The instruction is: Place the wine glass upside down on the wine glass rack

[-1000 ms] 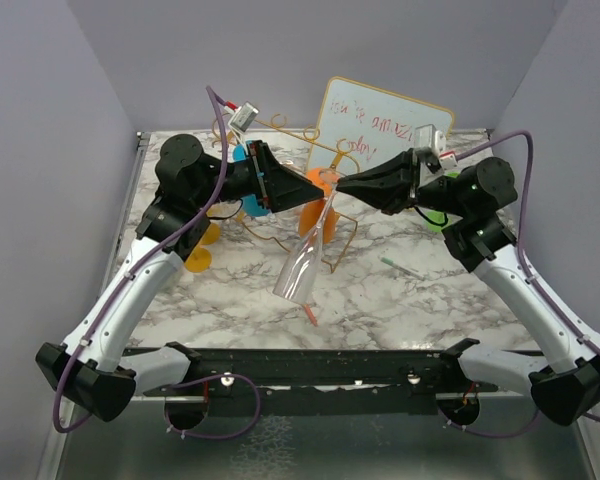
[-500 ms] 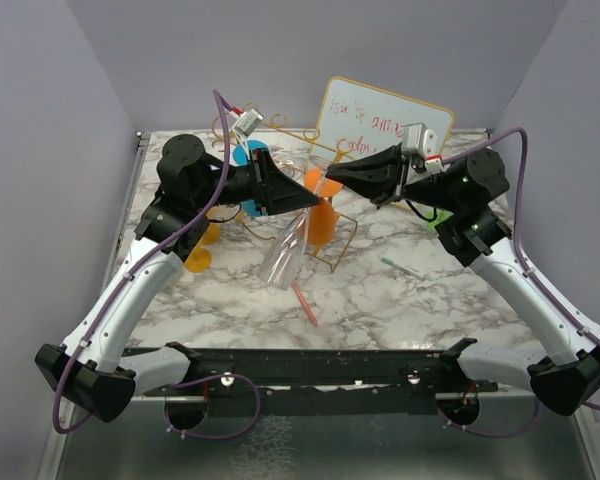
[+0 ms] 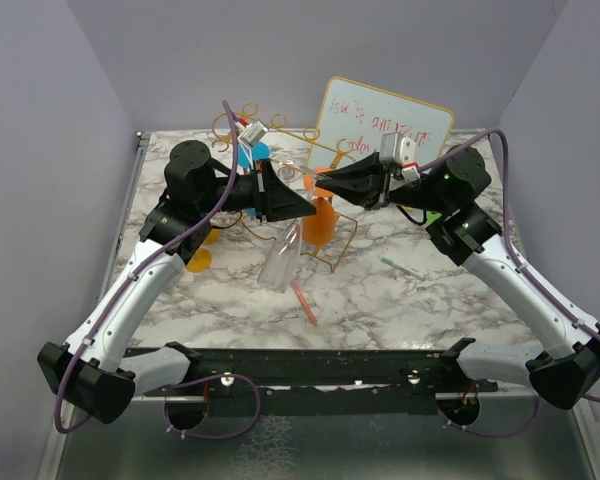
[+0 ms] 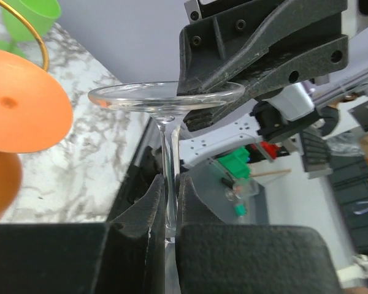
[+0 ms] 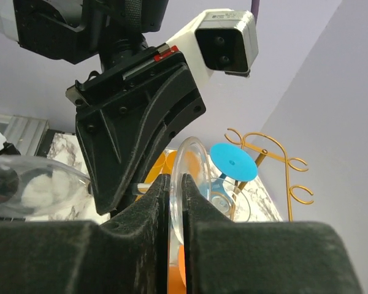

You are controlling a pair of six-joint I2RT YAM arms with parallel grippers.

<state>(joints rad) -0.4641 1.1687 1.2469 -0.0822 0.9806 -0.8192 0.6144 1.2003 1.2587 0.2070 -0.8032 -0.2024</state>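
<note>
The clear wine glass (image 3: 281, 260) hangs tilted over the marble table, bowl down and foot up, in front of the gold wire wine glass rack (image 3: 341, 243). My left gripper (image 3: 307, 205) is shut on its stem; in the left wrist view the stem (image 4: 170, 165) runs up between the closed pads to the round foot (image 4: 141, 95). My right gripper (image 3: 316, 184) meets it from the right. Its jaws stand slightly apart around the rim of the foot (image 5: 191, 164), with the right gripper (image 5: 176, 191) straddling it. The bowl (image 5: 40, 185) shows low at the left.
On the rack hang an orange glass (image 3: 322, 217) and a blue one (image 3: 251, 156). A framed whiteboard (image 3: 385, 124) leans behind the rack. A yellow glass (image 3: 197, 261) stands at the left. A red stick (image 3: 305, 300) and a green pen (image 3: 404, 267) lie on the table.
My left gripper has closed on the stem. The right jaws have eased apart on the foot. The right gripper and the glass have shifted slightly left.
</note>
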